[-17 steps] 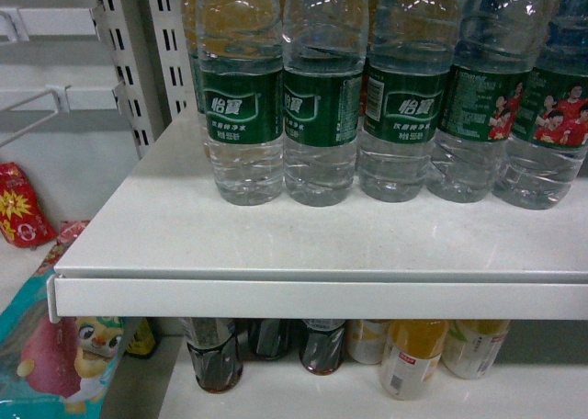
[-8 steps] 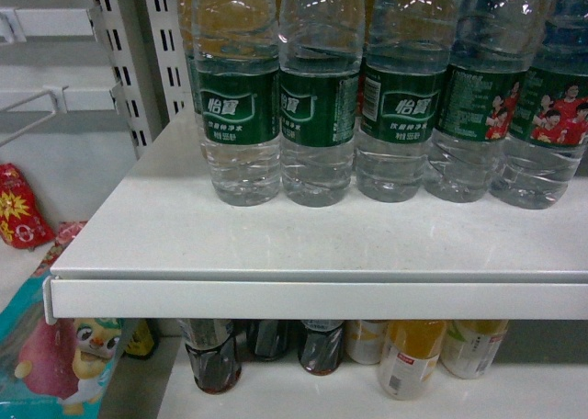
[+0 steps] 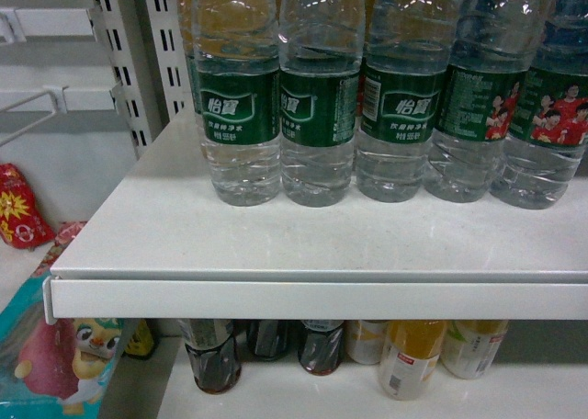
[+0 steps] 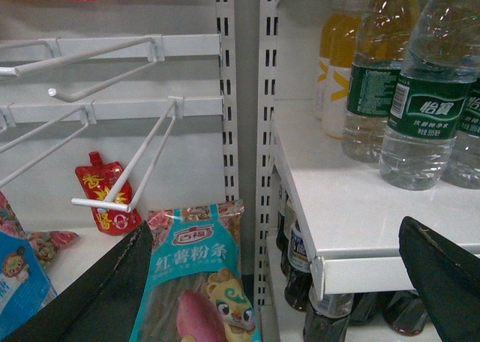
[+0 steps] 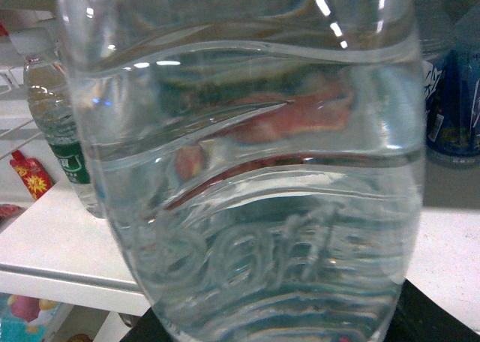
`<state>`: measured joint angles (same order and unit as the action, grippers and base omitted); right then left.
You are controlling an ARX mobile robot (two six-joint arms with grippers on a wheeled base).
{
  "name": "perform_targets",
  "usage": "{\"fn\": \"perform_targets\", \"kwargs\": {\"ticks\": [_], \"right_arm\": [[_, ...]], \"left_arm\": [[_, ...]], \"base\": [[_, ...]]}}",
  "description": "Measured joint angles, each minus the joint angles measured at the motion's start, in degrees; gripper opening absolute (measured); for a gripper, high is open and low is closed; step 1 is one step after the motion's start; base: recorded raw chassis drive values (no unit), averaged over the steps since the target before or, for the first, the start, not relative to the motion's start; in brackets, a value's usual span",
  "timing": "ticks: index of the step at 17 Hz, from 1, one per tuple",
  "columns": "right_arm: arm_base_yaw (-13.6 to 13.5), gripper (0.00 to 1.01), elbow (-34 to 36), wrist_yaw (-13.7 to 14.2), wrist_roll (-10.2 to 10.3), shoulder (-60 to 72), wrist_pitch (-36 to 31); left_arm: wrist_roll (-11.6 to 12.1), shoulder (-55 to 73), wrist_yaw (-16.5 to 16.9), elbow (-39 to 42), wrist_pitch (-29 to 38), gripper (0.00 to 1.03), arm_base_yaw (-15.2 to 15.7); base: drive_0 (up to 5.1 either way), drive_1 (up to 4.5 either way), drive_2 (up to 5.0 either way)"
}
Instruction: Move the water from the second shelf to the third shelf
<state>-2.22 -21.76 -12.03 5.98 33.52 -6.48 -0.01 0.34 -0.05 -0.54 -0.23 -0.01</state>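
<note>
Filling right wrist view: water (image 5: 247,177) | right pincer grip unclear | left pincer (image 4: 277,282) spread

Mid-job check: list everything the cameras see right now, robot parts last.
Clear ribbed plastic water bottles with green labels: five in the front row, upper white shelf; one fills the right wrist view.
Yellow drink bottles: at least two, behind the water.
Dark cola bottles: three, lower shelf, left.
Pale yellow drink bottles: three, lower shelf, right of the cola.
Teal snack bag: one, left bay.
Red pouch: one, left bay.
White wire hooks: several, left bay.
Left gripper: black, open, empty.
Right gripper: dark edges only, state unclear.
</note>
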Motion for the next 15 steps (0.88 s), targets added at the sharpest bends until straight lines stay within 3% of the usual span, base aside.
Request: {"fn": "perform_targets", "kwargs": {"ticks": [4,6,7,9,13,15], "right_arm": [[0.0,0.41,0.0,0.0,0.0,0.0,0.0],[-2.3,0.41,-1.7,5.0,0.0,-0.8,7.3],[-3.3,0.41,-1.9,5.6,0.0,-1.5,8.9],[-7.5,0.41,-3.5,6.7,-0.3,-1.7,9.9],[-19.5,0.41,-5.1,10.7,-0.9,1.9,9.1],[-23.8,0.41,-5.0,12.6,-0.7,6.1,6.2]], "left_arm": [[0.0,0.0,0.0,0.0,0.0,0.98,0.0],[0.0,0.0,0.0,0.0,0.0,0.98,0.0],[0.0,0.0,0.0,0.0,0.0,0.98,0.0],[0.0,0.0,0.0,0.0,0.0,0.98,0.0],[0.0,0.0,0.0,0.0,0.0,0.98,0.0],[0.0,0.0,0.0,0.0,0.0,0.98,0.0]], "base": [[0.0,0.00,0.0],[0.0,0.00,0.0],[0.0,0.00,0.0],[0.0,0.00,0.0],[0.0,0.00,0.0],[0.0,0.00,0.0]]}}
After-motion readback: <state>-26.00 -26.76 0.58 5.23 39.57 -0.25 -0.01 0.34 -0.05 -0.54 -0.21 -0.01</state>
